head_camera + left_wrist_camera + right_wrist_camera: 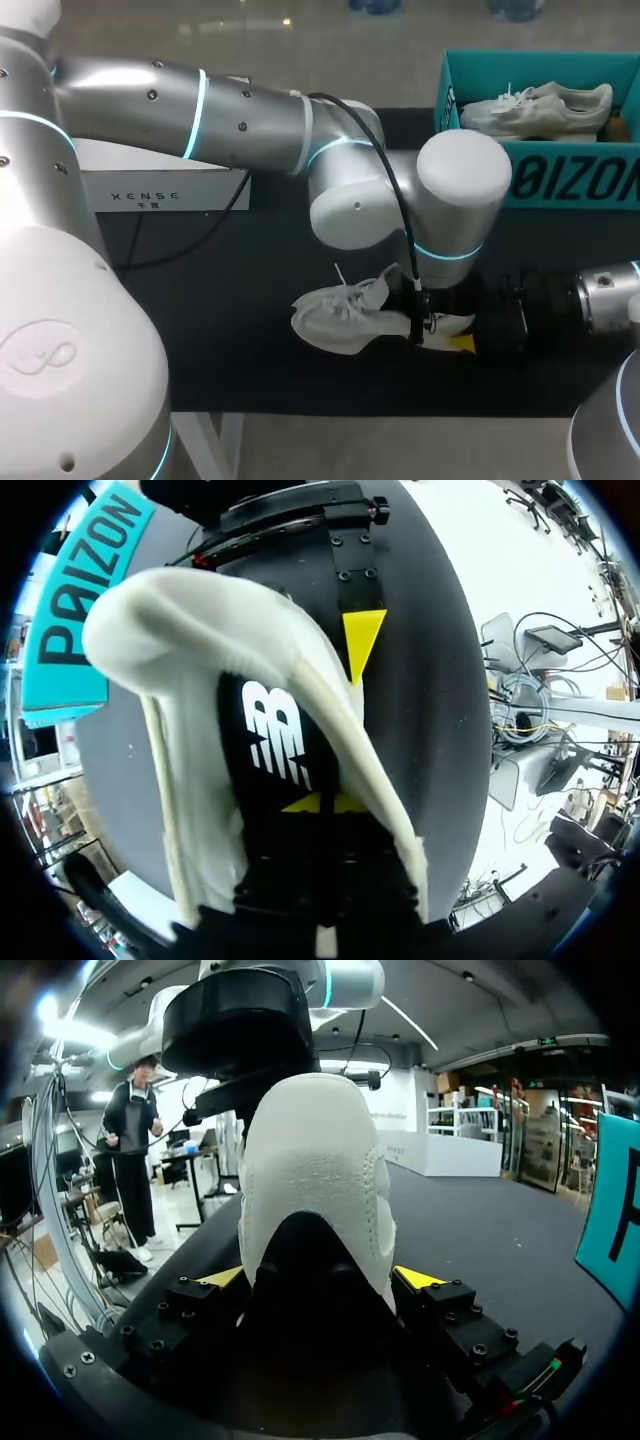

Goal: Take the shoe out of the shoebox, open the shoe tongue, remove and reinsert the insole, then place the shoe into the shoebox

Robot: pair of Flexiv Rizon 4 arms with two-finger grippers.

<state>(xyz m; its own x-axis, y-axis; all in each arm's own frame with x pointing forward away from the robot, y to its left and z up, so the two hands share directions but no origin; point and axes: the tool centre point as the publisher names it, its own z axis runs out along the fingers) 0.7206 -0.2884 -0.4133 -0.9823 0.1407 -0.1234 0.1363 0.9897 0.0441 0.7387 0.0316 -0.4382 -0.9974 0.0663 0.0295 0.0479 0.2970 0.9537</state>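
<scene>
One hazard noted: the white sneaker (340, 320) sits on the table (220, 340), heel clamped in the right gripper (320, 1280), while the left gripper (322, 802), grip state indeterminable, is down on the black insole (270, 730), so a pull may drag the sneaker free.

Left gripper (320, 802) sits inside the white shoe (200, 620).

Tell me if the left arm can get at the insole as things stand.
Probably yes. The left gripper is down inside the opening of the shoe, right over the black insole, with nothing between them. The right gripper clamps the heel from outside and leaves the opening free.
</scene>
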